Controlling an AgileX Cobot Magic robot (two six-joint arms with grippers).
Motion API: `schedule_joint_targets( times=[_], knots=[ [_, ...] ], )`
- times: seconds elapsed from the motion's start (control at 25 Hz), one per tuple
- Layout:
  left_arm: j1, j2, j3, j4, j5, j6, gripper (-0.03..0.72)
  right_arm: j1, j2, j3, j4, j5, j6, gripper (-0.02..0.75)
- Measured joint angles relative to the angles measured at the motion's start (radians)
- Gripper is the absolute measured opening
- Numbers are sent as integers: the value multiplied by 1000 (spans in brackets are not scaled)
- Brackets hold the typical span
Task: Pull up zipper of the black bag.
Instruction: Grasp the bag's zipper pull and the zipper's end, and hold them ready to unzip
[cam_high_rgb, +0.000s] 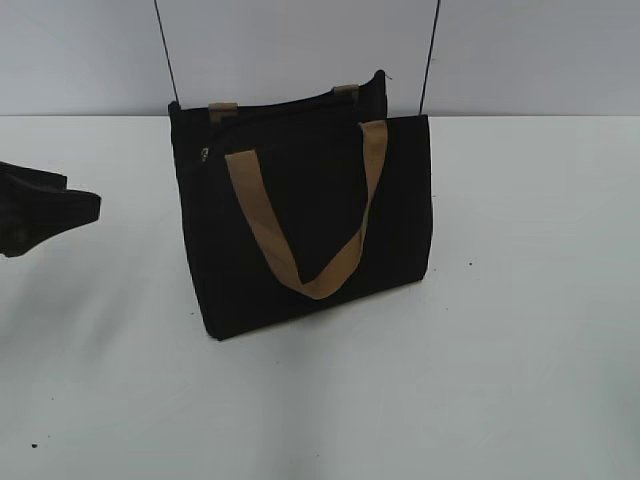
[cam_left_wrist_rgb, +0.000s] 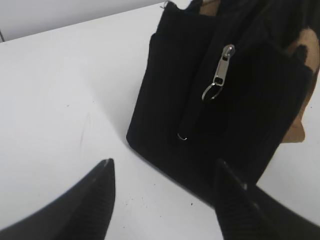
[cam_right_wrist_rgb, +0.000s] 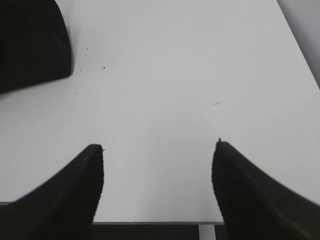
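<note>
The black bag (cam_high_rgb: 300, 220) stands upright in the middle of the white table, with two tan strap handles (cam_high_rgb: 300, 230). The zipper's silvery pull tab (cam_high_rgb: 205, 153) hangs at the bag's left end; in the left wrist view it shows clearly (cam_left_wrist_rgb: 220, 72) on the bag's side (cam_left_wrist_rgb: 165, 100). My left gripper (cam_left_wrist_rgb: 162, 170) is open and empty, low over the table just short of the bag's left end; in the exterior view it is at the left edge (cam_high_rgb: 90, 205). My right gripper (cam_right_wrist_rgb: 160, 146) is open and empty over bare table; the bag's corner (cam_right_wrist_rgb: 30, 40) shows at top left.
The white table (cam_high_rgb: 520, 380) runs all round the bag. Its edge shows at the bottom of the right wrist view (cam_right_wrist_rgb: 160, 222). Two thin dark cables (cam_high_rgb: 168, 50) hang behind the bag against the grey wall.
</note>
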Motion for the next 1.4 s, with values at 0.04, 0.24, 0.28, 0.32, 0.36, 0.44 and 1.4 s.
schedule_joint_targets(
  times=[0.04,0.24,0.28,0.32,0.36,0.44,1.4],
  knots=[
    [-2,26,0,-26,11,40,480,0,0,0,0,0,0,517],
    [-27,140,-1,-81,36,262,478,0,0,0,1,0,0,517],
    [-33,159,-2,-83,47,301,477,0,0,0,1,0,0,517],
    [-39,181,-2,-84,65,350,473,0,0,0,1,0,0,517],
    [-45,202,-2,-84,83,393,471,0,0,0,1,0,0,517],
    [-56,237,-5,-84,113,443,469,0,0,0,1,0,0,517],
    [-127,495,-225,-87,175,473,469,0,0,0,37,0,0,517]
  ],
)
